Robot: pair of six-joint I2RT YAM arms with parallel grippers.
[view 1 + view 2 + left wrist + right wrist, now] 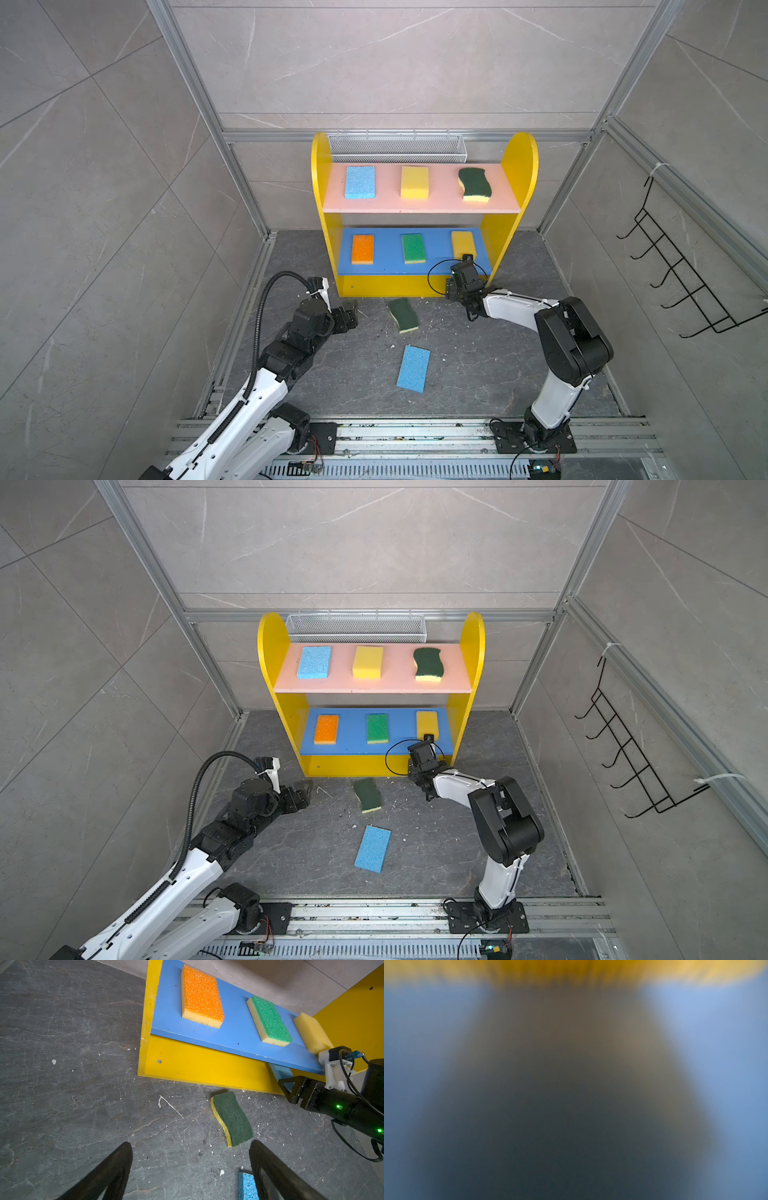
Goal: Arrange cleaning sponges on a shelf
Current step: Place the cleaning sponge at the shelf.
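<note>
the wavy green sponge (232, 1119), likely light, soft and squashy, lies flat on the floor just before the shelf (197, 1061); the open, empty left gripper (191, 1144) should pinch its narrow waist, while the right gripper (287, 1086) state i cannot tell.

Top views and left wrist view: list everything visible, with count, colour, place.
shelf: one, yellow, with pink board and blue board, on the floor
light blue sponges: three; pink board, floor, one partly hidden under blue board
plain yellow sponges: two; pink board, blue board
wavy dark green sponges: two; pink board, floor
orange sponge: one, blue board
bright green sponge: one, blue board
mesh basket: one, white, behind shelf
hook rack: one, black, side wall
left tool: one, black, open above floor
right tool: one, black, beside that hidden sponge
</note>
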